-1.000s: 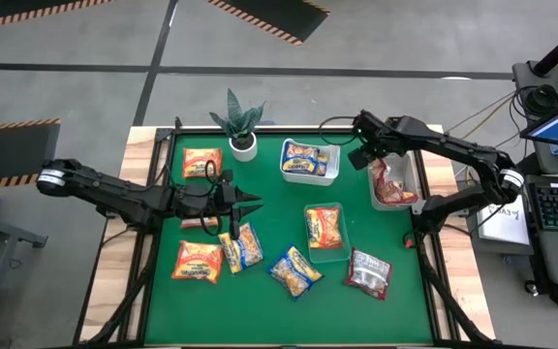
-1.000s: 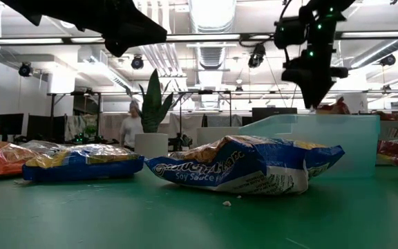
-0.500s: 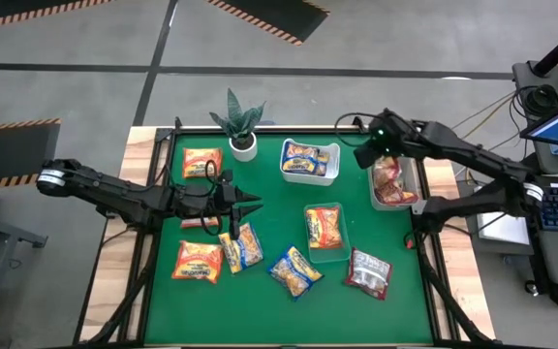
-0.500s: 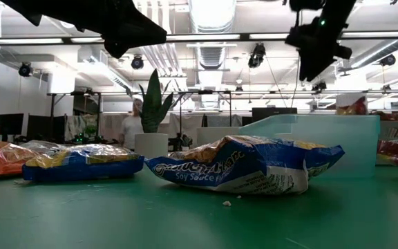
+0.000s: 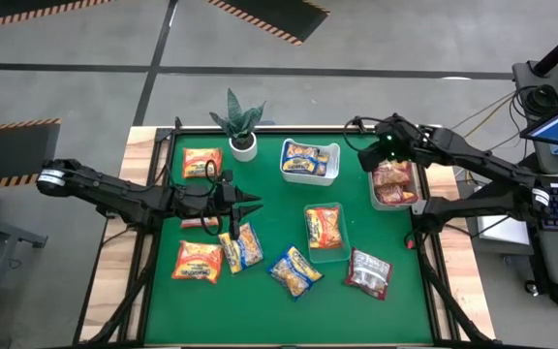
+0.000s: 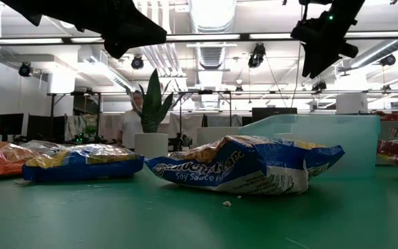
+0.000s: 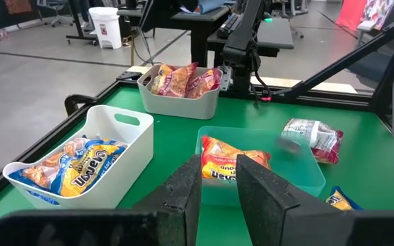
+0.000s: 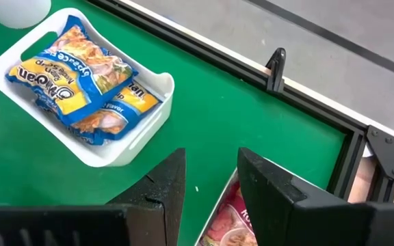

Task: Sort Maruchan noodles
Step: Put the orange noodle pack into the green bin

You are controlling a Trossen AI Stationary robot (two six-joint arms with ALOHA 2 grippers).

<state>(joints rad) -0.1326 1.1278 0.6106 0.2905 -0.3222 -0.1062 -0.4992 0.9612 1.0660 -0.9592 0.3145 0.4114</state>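
Maruchan noodle packets lie flat on the green mat: an orange one at the far left, another orange one, two yellow-and-blue ones and a dark red-and-silver one near the front. One orange packet lies in the clear tray. Yellow-and-blue packets fill the white tub, and red ones lie in the grey bin. My left gripper hovers open above the mat's left half. My right gripper hangs open, high beside the bin, holding nothing.
A potted plant stands at the mat's far edge, left of the tub. A reddish packet shows partly under my left arm. Black frame rails border the mat. A person stands in the room beyond the table.
My right gripper has risen and drawn back toward the table's right edge, over the grey bin's far end, tipping upward. Its fingers stay as far apart as before. My left arm has kept still.
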